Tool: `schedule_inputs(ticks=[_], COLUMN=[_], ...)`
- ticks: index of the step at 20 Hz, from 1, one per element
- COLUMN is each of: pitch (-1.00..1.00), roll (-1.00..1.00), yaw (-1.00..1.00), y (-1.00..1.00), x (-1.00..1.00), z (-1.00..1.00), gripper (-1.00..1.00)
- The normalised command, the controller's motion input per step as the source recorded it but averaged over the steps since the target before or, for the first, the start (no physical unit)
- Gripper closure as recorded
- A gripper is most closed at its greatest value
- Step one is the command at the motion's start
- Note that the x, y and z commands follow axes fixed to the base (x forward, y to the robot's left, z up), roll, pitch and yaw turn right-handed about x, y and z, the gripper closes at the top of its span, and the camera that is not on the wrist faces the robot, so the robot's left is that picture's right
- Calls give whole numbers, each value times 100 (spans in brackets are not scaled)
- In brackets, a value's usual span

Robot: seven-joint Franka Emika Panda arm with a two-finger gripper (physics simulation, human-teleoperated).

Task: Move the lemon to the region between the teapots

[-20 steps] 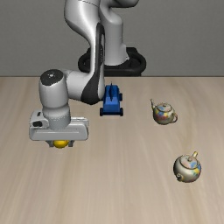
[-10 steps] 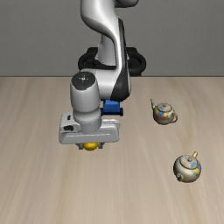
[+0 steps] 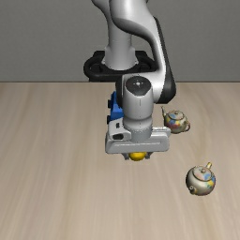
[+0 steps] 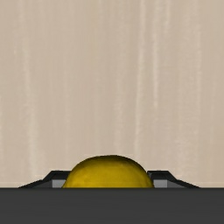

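Note:
My gripper [image 3: 138, 155] hangs over the wooden table with the yellow lemon [image 3: 138, 157] held between its fingers; the hand's body covers most of the fruit in the exterior view. In the wrist view the lemon [image 4: 107, 173] bulges up between my fingertips [image 4: 51, 176], with bare wood beyond it. One teapot [image 3: 174, 121] sits just to the exterior view's right of my hand. The other teapot [image 3: 200, 178] stands farther forward and to the right. The lemon is left of the gap between them.
A blue toy car [image 3: 116, 110] sits behind my hand, partly hidden by the arm. The robot's dark base [image 3: 112, 66] stands at the table's far edge. Bare tabletop [image 3: 47, 178] spreads across the exterior view's left.
My hand has carried the lemon steadily toward the exterior view's right, from the left part of the table to just beside the nearer teapot. The teapots and car have stayed put.

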Motion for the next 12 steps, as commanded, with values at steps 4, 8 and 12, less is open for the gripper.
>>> schedule_inputs(ticks=[4,8,12], pitch=[0,0,0], roll=[0,0,0], yaw=[0,0,0], y=[100,100,100], x=[0,0,0], z=[0,0,0], gripper=[100,100,100])
